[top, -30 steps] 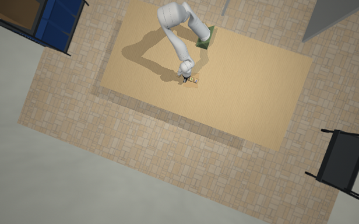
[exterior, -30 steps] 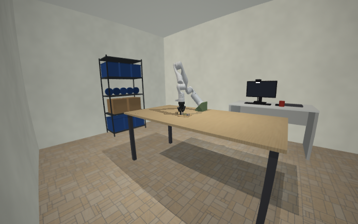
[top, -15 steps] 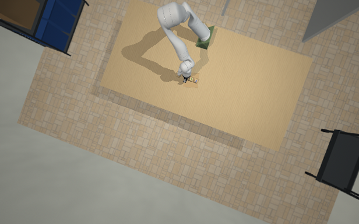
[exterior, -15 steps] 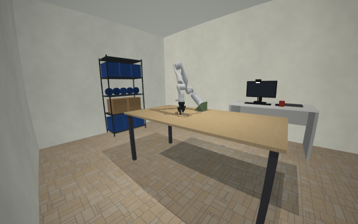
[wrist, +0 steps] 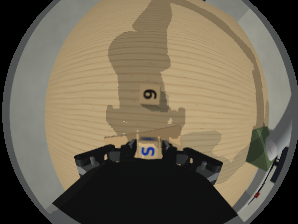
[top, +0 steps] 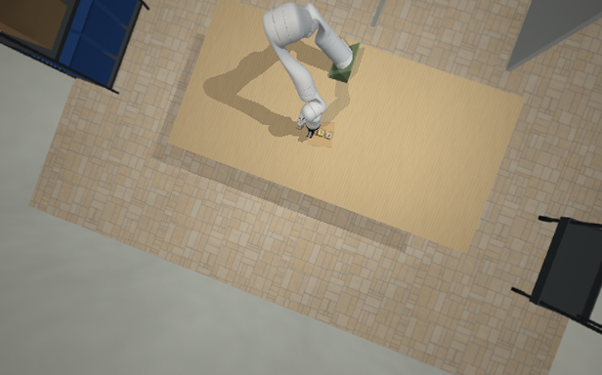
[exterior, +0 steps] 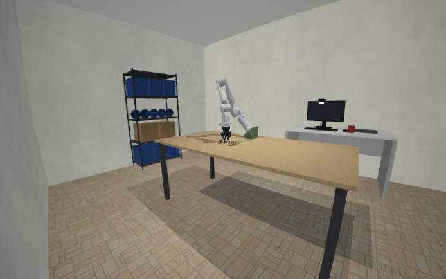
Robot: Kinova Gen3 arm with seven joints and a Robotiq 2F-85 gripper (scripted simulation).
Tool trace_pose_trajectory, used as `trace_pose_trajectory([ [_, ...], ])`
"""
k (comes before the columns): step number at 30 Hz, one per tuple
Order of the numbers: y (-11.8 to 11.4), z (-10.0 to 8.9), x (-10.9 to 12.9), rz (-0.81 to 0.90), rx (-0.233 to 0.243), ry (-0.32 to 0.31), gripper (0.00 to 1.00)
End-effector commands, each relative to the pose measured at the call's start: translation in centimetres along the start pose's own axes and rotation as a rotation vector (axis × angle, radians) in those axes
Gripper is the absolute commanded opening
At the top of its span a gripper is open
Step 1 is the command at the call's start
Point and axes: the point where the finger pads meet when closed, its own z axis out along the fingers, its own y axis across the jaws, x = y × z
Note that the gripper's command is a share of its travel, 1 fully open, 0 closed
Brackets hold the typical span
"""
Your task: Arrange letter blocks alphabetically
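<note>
My gripper (top: 310, 132) points straight down over the left end of the small tan mat (top: 324, 135). In the wrist view a block with a blue S (wrist: 148, 151) sits between the fingers, which stand open on either side of it. Two more lettered blocks (top: 320, 133) (top: 329, 135) lie in a row on the mat to the right of the gripper; their letters are too small to read. A block marked 9 (wrist: 149, 95) lies beyond the gripper in the arm's shadow. It also shows in the overhead view (top: 300, 124), off the mat to the left.
A green wedge (top: 344, 62) holds the arm's base at the table's far edge. A shelf rack (exterior: 151, 115) stands beyond the table's left end. A desk with a monitor (exterior: 325, 112) stands to the right.
</note>
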Motion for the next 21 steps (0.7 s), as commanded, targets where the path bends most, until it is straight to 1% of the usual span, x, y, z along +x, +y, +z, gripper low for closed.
trace_pose_trajectory([
  [1,-0.2,-0.8,-0.1,0.000,0.006,-0.004,0.46],
  [5,-0.2,-2.5,-0.1,0.000,0.006,-0.004,0.46],
  [11,-0.2,-5.7,-0.1,0.000,0.006,-0.004,0.46],
  [13,-0.2,-5.7,-0.1,0.000,0.006,-0.004,0.46],
  [17,-0.1,-7.6,-0.1,0.000,0.006,-0.004,0.46],
  [21,-0.1,-8.6,-0.1,0.000,0.006,-0.004,0.46],
])
